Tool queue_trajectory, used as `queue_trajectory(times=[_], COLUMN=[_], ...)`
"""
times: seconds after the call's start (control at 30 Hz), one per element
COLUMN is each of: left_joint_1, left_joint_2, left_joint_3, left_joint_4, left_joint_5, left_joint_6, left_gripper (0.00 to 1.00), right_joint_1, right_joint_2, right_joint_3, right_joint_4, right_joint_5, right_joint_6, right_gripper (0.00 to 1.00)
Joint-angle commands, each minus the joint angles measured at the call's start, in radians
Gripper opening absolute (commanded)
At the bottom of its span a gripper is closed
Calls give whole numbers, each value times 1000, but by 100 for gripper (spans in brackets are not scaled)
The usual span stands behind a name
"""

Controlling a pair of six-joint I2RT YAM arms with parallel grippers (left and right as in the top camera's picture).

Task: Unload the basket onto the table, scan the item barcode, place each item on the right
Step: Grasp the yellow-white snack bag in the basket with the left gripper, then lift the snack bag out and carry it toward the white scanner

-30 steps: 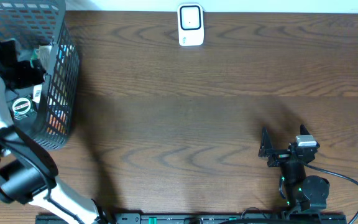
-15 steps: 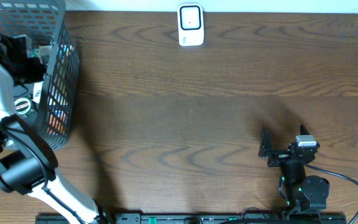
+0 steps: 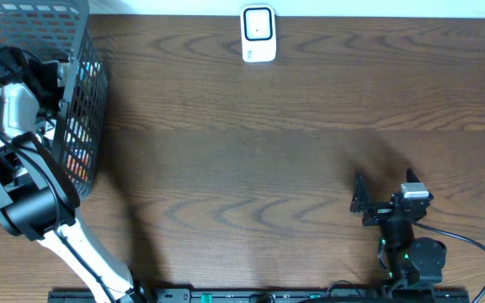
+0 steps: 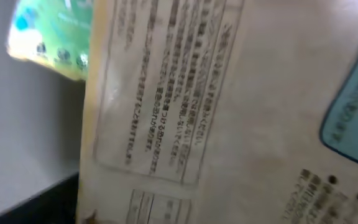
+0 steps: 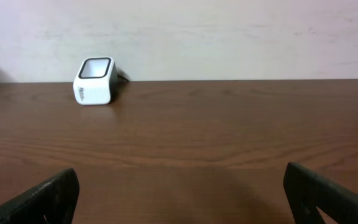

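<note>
Your left gripper [image 3: 47,77] reaches into the basket [image 3: 88,143] for a packet [image 4: 229,124]; it is wide open; whether it is starting to close I cannot tell. Your right gripper [image 5: 179,190] waits near, wide open and empty.

Dark brown wood-grain table [image 3: 276,126], soft diffuse shadows across it. Plain pale wall [image 5: 229,37] behind far edge. Even light.

Package [image 4: 229,124]: cream-coloured, flat printed face filling the left wrist view, tilted. It has a boxed block of small dark text, blurred and not readable, and a teal patch at its right edge. It lies inside the plastic basket [image 3: 87,126] at the left end of the worktop [image 3: 310,126].

Scanner [image 3: 258,34]: small white box with a dark-rimmed pale square window, standing upright at the far edge of the worktop near the middle, well apart from the basket.
</note>
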Motion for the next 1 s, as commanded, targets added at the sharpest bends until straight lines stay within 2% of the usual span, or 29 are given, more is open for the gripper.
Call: queue_trajectory(times=[0.0,0.03,0.1,0.2,0.37,0.5,0.6,0.73,0.8,0.87,0.97], left_joint_1=[3,4,3,3,3,6,13,25,27,27,27], left_joint_2=[25,24,19,-2,-117,-291,-396,-514,-571,-623,-686], left_joint_3=[-1,0,2,12,15,15,15,15,15,15,14], left_joint_4=[0,4,7,7,8,26,41,37,33,36,40], left_joint_5=[-43,-43,-43,-65,-84,-99,-164,-178,-177,-172,-51], left_joint_6=[19,18,16,-41,-83,-135,-200,-273,-344,-470,-659], left_gripper=[48,34,15,8,8,8,7,8,8,7,7], right_joint_1=[-16,-16,-16,-16,-16,-16,-16,-16,-16,-16,-16], right_joint_2=[-6,-6,-6,-6,-6,-6,-6,-6,-6,-6,-6], right_joint_3=[-1,-1,-1,-1,-1,-1,-1,-1,-1,-1,-1], right_joint_4=[-4,-4,-4,-4,-4,-4,-4,-4,-4,-4,-4], right_joint_5=[4,4,4,4,4,4,4,4,4,4,4], right_joint_6=[4,4,4,4,4,3,4,4,4,3,3], right_gripper=[99,99,99,99,99,99,99,99,99,99,99])
